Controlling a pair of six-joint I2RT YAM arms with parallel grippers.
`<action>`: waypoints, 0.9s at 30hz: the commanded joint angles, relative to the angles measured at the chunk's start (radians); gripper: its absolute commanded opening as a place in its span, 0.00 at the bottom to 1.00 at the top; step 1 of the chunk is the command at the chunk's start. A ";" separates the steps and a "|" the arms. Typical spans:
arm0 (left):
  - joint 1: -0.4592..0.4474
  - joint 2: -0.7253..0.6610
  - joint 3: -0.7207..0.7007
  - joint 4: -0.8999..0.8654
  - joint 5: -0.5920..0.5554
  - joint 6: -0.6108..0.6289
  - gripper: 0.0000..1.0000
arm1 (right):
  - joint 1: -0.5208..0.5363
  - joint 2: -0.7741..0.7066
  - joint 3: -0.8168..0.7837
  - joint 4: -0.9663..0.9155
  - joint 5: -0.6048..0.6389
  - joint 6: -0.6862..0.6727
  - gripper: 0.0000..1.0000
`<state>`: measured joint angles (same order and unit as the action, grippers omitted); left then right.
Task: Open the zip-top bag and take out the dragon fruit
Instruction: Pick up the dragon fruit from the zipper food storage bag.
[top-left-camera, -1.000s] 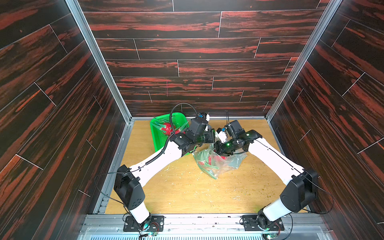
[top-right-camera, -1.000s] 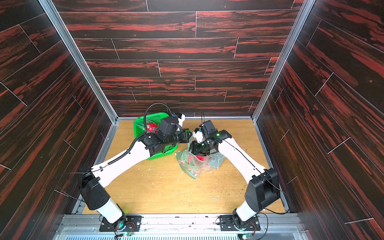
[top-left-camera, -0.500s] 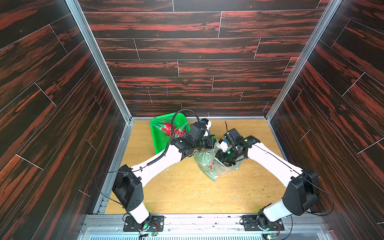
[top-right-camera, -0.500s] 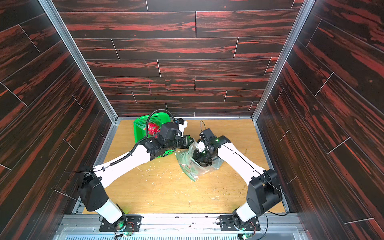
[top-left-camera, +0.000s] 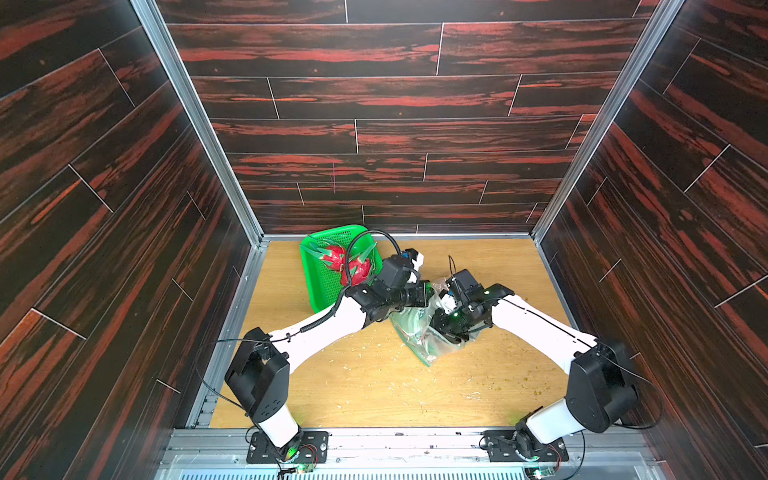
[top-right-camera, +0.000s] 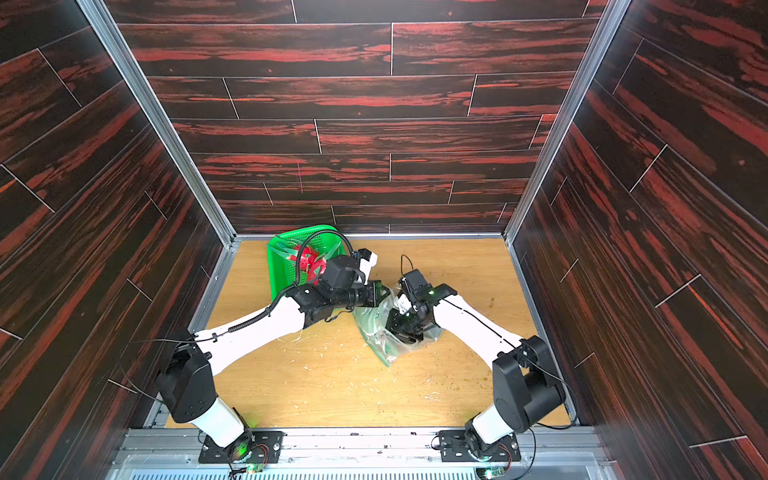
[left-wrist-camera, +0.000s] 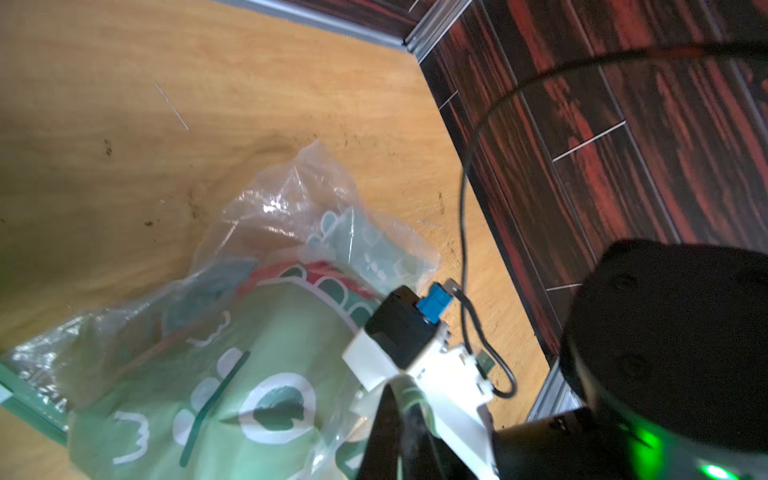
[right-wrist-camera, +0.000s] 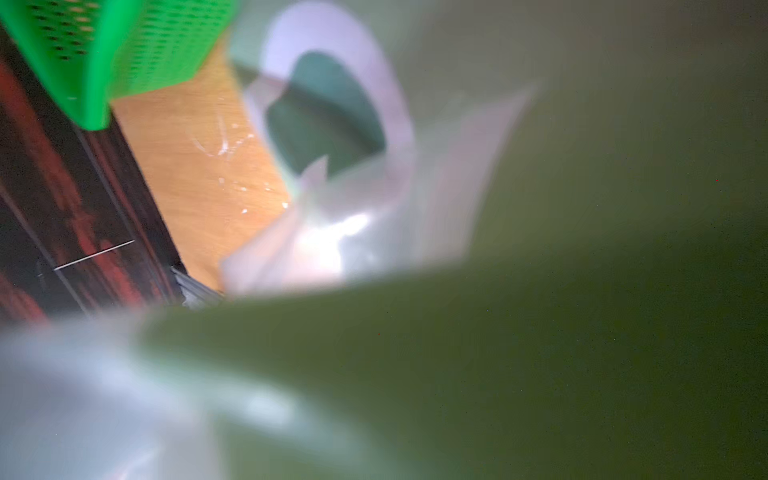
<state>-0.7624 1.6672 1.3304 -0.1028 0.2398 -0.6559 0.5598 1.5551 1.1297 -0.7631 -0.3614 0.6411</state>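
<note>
The zip-top bag (top-left-camera: 419, 347) (top-right-camera: 382, 347), clear plastic with green print, lies crumpled mid-table. My left gripper (top-left-camera: 428, 293) (top-right-camera: 380, 293) is shut on the bag's upper edge; in the left wrist view its dark fingers (left-wrist-camera: 388, 432) pinch a strip of the plastic. My right gripper (top-left-camera: 442, 328) (top-right-camera: 399, 328) reaches down into the bag, jaws hidden by plastic (right-wrist-camera: 540, 208). A red patch of dragon fruit (left-wrist-camera: 320, 268) shows through the bag. Two dragon fruits (top-left-camera: 332, 257) (top-left-camera: 359, 270) lie in the green basket (top-left-camera: 324, 291).
The green perforated basket (top-right-camera: 280, 274) (right-wrist-camera: 124, 41) stands at the back left, tilted against the left arm's side. Small crumbs dot the wooden table (top-left-camera: 374, 386). Dark panelled walls enclose three sides. The right arm's wrist camera block (left-wrist-camera: 399, 332) sits right over the bag.
My right gripper has dropped from above the bag's mouth down into the bag. The left gripper has kept its hold on the bag's edge and shifted slightly toward the bag.
</note>
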 joint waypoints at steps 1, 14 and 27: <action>-0.001 -0.021 -0.007 0.102 -0.023 -0.011 0.00 | 0.011 0.010 0.002 -0.046 0.062 0.008 0.40; -0.014 -0.008 -0.038 0.110 -0.026 0.001 0.04 | 0.015 -0.031 -0.098 0.046 0.053 0.037 0.39; -0.016 -0.060 -0.026 -0.082 0.005 0.100 0.40 | 0.015 -0.025 -0.110 0.074 0.061 0.041 0.33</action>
<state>-0.7792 1.6684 1.2903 -0.0982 0.2398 -0.6041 0.5674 1.5299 1.0222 -0.6823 -0.3088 0.6800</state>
